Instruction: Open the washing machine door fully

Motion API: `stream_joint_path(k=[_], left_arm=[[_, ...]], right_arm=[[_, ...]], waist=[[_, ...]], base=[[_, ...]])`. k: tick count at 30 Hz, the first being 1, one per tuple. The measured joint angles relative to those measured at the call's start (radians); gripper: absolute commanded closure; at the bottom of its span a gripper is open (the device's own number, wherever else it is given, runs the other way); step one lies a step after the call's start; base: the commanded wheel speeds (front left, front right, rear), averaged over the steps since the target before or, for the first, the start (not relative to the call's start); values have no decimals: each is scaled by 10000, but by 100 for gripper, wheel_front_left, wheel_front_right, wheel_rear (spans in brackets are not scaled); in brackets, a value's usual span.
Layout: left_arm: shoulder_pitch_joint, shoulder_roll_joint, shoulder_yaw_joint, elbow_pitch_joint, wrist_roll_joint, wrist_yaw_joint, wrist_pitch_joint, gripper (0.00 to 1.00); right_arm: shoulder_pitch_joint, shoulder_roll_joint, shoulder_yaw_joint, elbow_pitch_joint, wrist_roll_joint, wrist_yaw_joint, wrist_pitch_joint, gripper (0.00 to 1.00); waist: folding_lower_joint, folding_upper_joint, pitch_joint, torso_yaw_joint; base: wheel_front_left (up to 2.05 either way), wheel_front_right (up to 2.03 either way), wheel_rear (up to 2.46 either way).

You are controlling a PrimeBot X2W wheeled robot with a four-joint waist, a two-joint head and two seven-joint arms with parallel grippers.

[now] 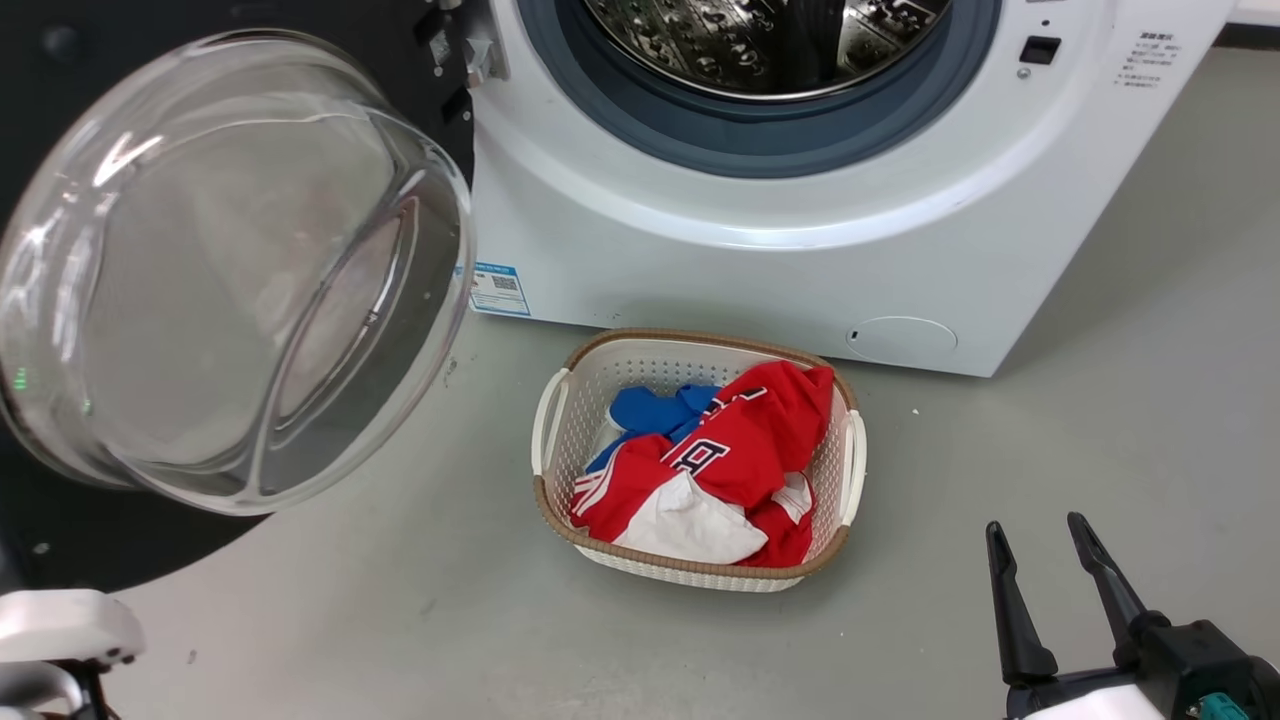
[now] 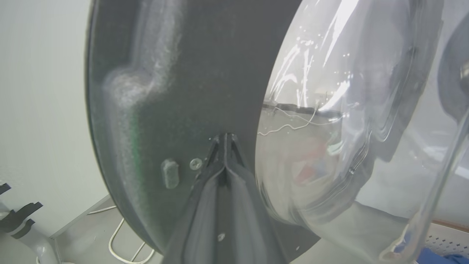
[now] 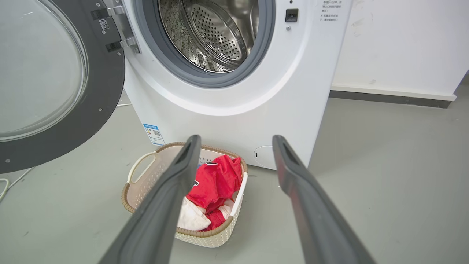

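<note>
Now: door wide open

The washing machine door is seen hinged out left of the washing machine. The left gripper is pressed closed, tips set against the door's black inner face. The right gripper is spread open beside the laundry basket.

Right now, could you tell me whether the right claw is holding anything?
No, the right claw stands open, with nothing gripped in it.

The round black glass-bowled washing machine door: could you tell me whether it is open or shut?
Open: the door hangs swung aside, leaving the perforated steel drum exposed.
</note>
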Motion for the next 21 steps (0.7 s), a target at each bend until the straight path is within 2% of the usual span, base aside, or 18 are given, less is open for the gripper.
stream_joint_path(k=[13,21], left_arm=[[-828,31,1195,1227,29,-462,0,100],[-405,-374,1457,913,635,-627,2,100]], right_arm=[[-209,-2,-17,90,-174,0,0,0],[-174,-2,-10,132,-100,0,0,0]], waist=[[1,0,211,-264],[0,0,-160,-386]], base=[[0,0,0],[0,0,0]])
